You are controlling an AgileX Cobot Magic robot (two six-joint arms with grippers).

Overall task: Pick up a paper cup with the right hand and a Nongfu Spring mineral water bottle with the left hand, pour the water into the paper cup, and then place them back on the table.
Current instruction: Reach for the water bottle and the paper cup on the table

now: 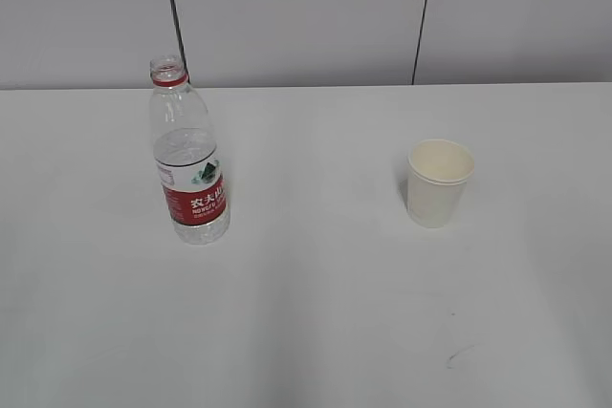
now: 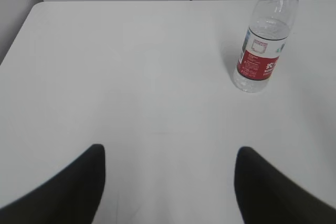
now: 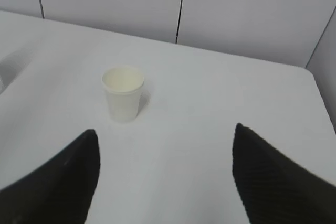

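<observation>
Nearest our lenses: dark fingers [image 2: 63, 192] of the left hand [image 2: 168, 182], spread wide apart over bare table [image 2: 131, 77], holding nothing. We log the same for the right hand [image 3: 165, 174]: its fingers [image 3: 58, 182] stand far apart, nothing between them.

Item, left wrist view: Nongfu Spring mineral water bottle [image 2: 265, 35], upright at upper right, well ahead of the fingers and apart from them. Red neck ring, red-and-white label. Exterior view shows the bottle [image 1: 188, 155] standing on the left half of the table [image 1: 316, 312], mouth uncapped as far as we can tell, water [image 1: 186, 155] filling it to roughly the top of the label.

Item, right wrist view: paper cup [image 3: 123, 93], upright, ahead of the fingers and left of centre, untouched. Exterior view places the cup [image 1: 439, 182] on the right half of the table, well apart from the bottle. We cannot tell whether it holds any liquid.

Item: small dark scuff mark [image 1: 459, 355] on the table, near edge, below the cup. Neither hand appears in the exterior view.
</observation>
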